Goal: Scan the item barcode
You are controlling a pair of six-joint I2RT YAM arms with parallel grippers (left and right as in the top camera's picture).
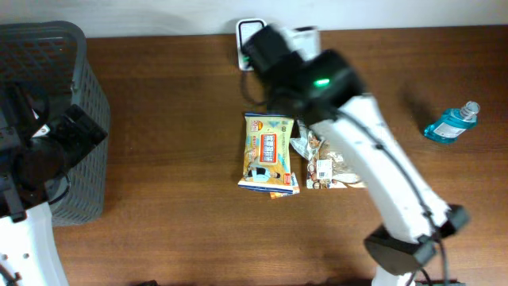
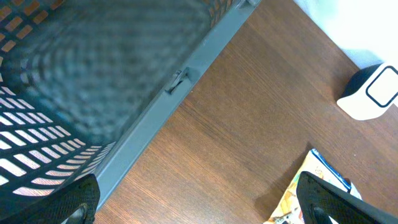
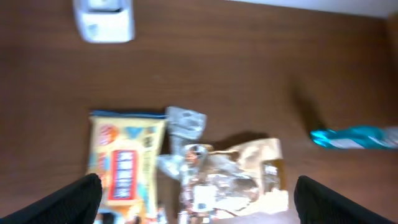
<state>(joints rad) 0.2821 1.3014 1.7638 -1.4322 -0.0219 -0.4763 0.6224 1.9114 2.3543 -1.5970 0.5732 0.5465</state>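
Observation:
A yellow snack packet (image 1: 268,151) lies flat at the middle of the table. A crinkly clear and beige bag (image 1: 325,163) lies against its right side, a white label facing up. The white barcode scanner (image 1: 248,36) stands at the far edge behind them. In the right wrist view my right gripper (image 3: 199,208) hangs open above the bag (image 3: 236,174) and the packet (image 3: 124,165), holding nothing. My left gripper (image 2: 196,210) is open and empty over the right edge of the basket, with the packet's corner (image 2: 311,186) by its right finger.
A grey mesh basket (image 1: 79,95) fills the left end of the table, and the left arm hangs over it. A blue bottle (image 1: 451,123) lies on its side at the right. The right arm (image 1: 381,175) crosses the table from the near right corner.

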